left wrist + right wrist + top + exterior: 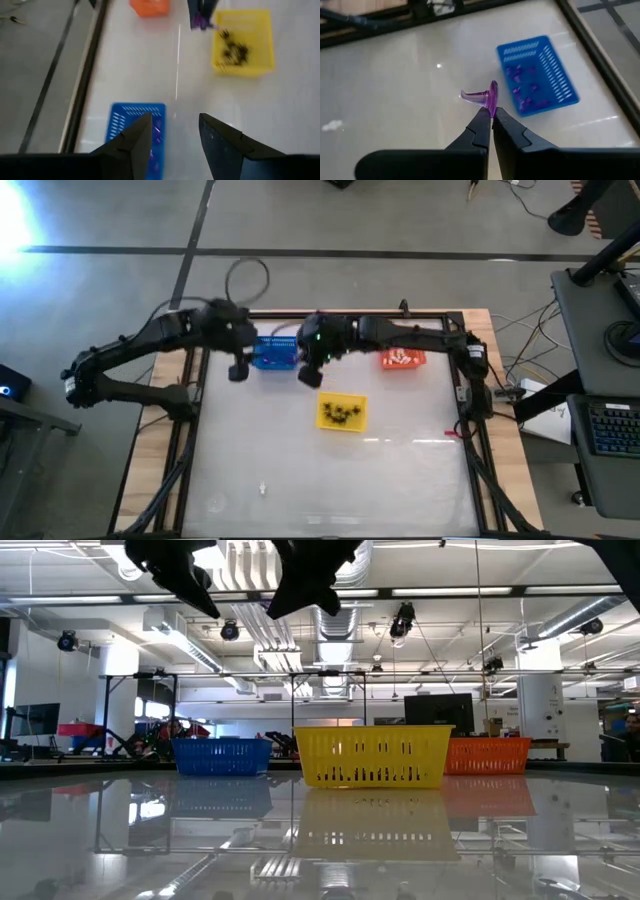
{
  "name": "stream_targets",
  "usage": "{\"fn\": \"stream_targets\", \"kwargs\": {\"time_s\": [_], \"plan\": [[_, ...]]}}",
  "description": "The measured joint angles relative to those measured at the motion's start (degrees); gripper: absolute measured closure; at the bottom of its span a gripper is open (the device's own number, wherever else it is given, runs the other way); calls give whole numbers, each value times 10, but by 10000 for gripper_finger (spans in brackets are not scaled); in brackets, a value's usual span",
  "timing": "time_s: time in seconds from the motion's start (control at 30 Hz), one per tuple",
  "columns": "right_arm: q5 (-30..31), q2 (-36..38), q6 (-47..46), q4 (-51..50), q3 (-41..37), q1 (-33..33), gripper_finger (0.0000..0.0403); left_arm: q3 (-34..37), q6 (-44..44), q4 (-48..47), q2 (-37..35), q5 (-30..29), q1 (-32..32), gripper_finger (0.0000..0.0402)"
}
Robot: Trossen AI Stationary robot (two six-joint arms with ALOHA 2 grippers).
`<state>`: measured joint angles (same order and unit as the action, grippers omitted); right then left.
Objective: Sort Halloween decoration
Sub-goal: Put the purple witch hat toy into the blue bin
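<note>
Purple trinket pinched at the tips of the right gripper, curved stem sticking out sideways toward the frame's left, held clear above the white tabletop. Blue basket with more purple pieces just to the right and slightly up in the right wrist frame; a handover to the open left gripper looks like the coming move. In the overhead frame, right gripper just right of the blue basket; left gripper at its left, fingers parted and empty. Yellow basket with black spiders lower centre, orange basket to the right. Open table below; basket rim the only edge to clear.
</note>
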<state>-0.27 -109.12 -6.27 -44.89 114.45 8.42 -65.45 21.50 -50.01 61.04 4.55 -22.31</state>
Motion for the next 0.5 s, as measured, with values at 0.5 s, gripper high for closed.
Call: {"fn": "stream_targets", "kwargs": {"time_s": [0.5], "plan": [[-114, -27, 73, 117, 3, 112, 394, 0, 21, 86, 87, 248, -186, 255]]}}
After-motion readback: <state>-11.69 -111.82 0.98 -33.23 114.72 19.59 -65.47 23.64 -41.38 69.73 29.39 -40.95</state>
